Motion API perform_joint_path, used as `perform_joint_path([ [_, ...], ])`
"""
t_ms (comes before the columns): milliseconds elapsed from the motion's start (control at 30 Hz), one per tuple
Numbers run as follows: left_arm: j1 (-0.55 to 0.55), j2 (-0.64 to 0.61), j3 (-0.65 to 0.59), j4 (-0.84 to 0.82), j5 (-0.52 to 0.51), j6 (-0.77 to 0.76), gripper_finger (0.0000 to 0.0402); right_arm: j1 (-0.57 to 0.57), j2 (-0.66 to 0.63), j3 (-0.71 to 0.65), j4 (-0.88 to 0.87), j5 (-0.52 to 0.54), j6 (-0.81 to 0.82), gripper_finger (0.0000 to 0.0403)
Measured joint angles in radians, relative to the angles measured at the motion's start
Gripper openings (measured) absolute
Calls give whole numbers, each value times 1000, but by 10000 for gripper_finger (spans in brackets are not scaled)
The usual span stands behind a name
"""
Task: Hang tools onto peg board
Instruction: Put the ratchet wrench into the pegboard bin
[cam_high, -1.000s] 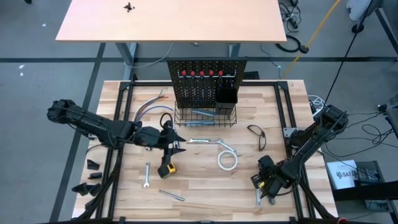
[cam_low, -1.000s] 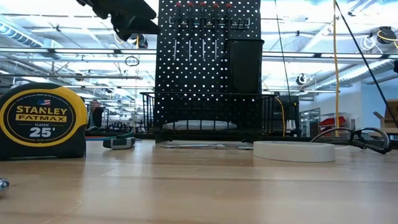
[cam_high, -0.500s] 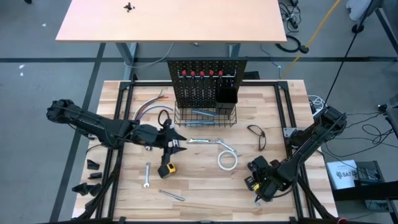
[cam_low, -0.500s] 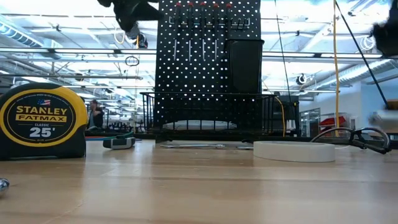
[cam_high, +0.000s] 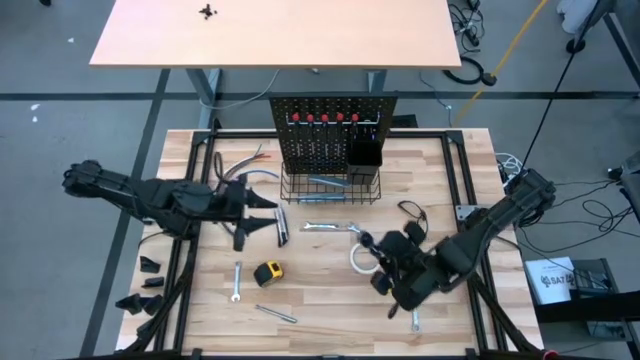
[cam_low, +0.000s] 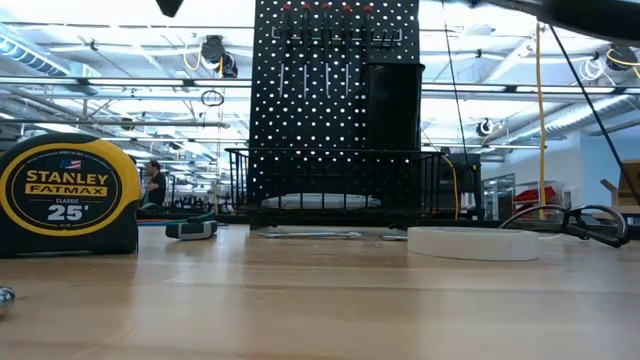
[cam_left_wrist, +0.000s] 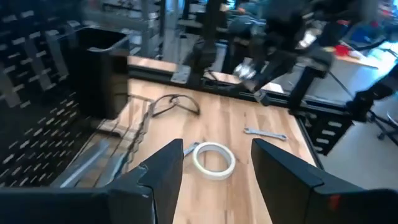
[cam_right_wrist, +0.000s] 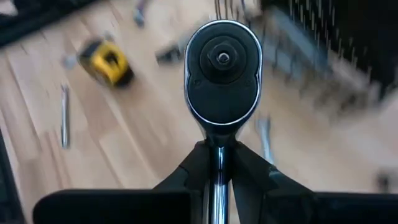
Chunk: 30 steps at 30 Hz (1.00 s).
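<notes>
While my right gripper (cam_high: 385, 262) hangs above the table's near right part, just beside the white tape roll (cam_high: 364, 259), its fingers are clenched on the shank of a ratchet wrench (cam_right_wrist: 222, 73), round head (cam_right_wrist: 223, 57) forward. I judge this steel tool stiff, fairly heavy and slick, so the hold close under the head seems sound, though the long handle may swing. My left gripper (cam_high: 268, 210) hovers near the wire basket (cam_high: 331, 189) with its fingers (cam_left_wrist: 163, 171) parted and empty. The peg board (cam_high: 318, 130) stands at the far middle, red-handled screwdrivers (cam_high: 325, 118) along its top. The tape measure (cam_high: 268, 272) and a small spanner (cam_high: 236, 281) lie near left.
</notes>
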Motion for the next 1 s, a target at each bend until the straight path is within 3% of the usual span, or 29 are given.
perform_joint_path([
  [200,-3,-101,0,-100,-35,-43,193,-129,0,71,276,-36,-524,37],
  [467,-3,-169,0,-160,-40,-87,193,-322,0,84,691,-331,-971,37],
  [800,-3,-172,0,-114,-96,-79,193,-510,0,84,1153,-660,-1200,37],
  [1000,-3,-148,0,85,-214,30,193,-598,0,85,1266,-857,-1200,37],
])
